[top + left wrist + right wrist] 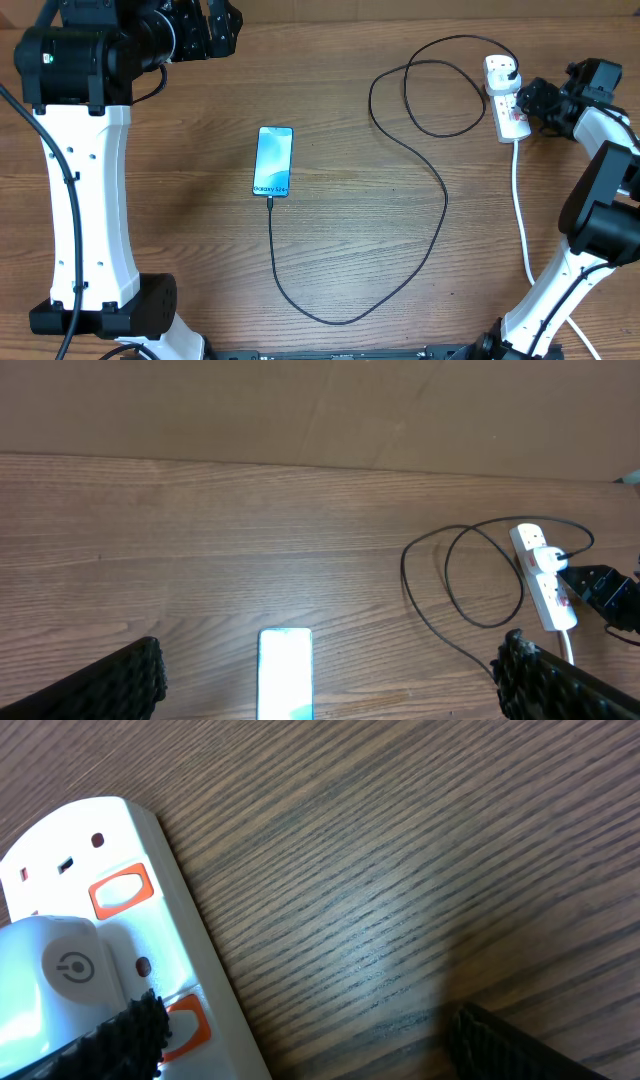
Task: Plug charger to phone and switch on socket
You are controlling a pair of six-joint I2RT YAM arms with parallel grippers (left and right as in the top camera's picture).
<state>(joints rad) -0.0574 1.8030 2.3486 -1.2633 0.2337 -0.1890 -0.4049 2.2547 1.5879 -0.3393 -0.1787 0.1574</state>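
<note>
Reaching for the switch, with the phone apparently cabled.
Nearest the arm bases, the charger looped slackly across the table, its tip meeting the near edge of the phone, which lay flat mid-table. Farther off, its other end sat in the socket, so only switching on seemed left. The right gripper hovered there, jaws apart and empty, one finger over an orange-red switch, probably to press it. The left gripper hung at the far edge, jaws wide, holding nothing.
</note>
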